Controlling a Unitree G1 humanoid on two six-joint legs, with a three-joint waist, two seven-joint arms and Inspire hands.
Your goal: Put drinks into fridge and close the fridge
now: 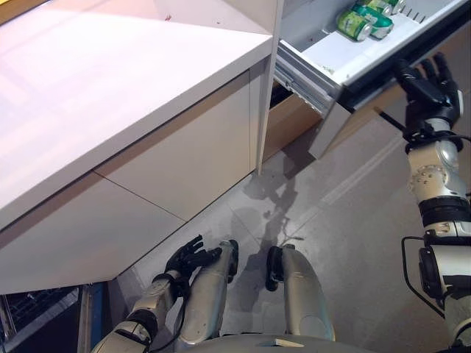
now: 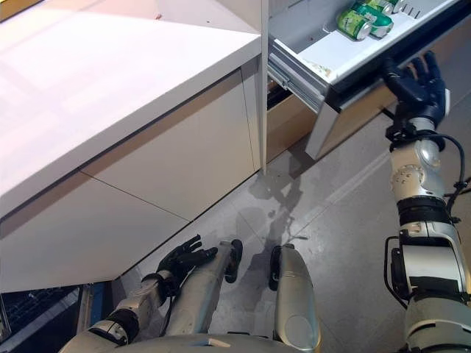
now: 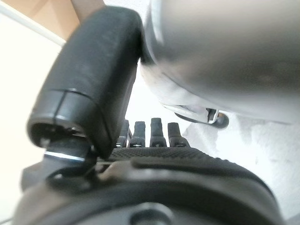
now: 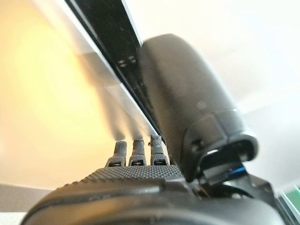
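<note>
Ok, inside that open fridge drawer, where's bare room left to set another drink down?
The green cans crowd the drawer's far end. The white floor between them and the front edge is bare. The right hand, fingers straight, is at the drawer front. The left hand hangs low.

Several drink cans (image 1: 362,21) are laid together in the pulled-out fridge drawer (image 1: 346,55) at upper right, a counter (image 1: 110,81) is set to its left, with cabinet fronts (image 1: 176,154) placed below it.
</note>
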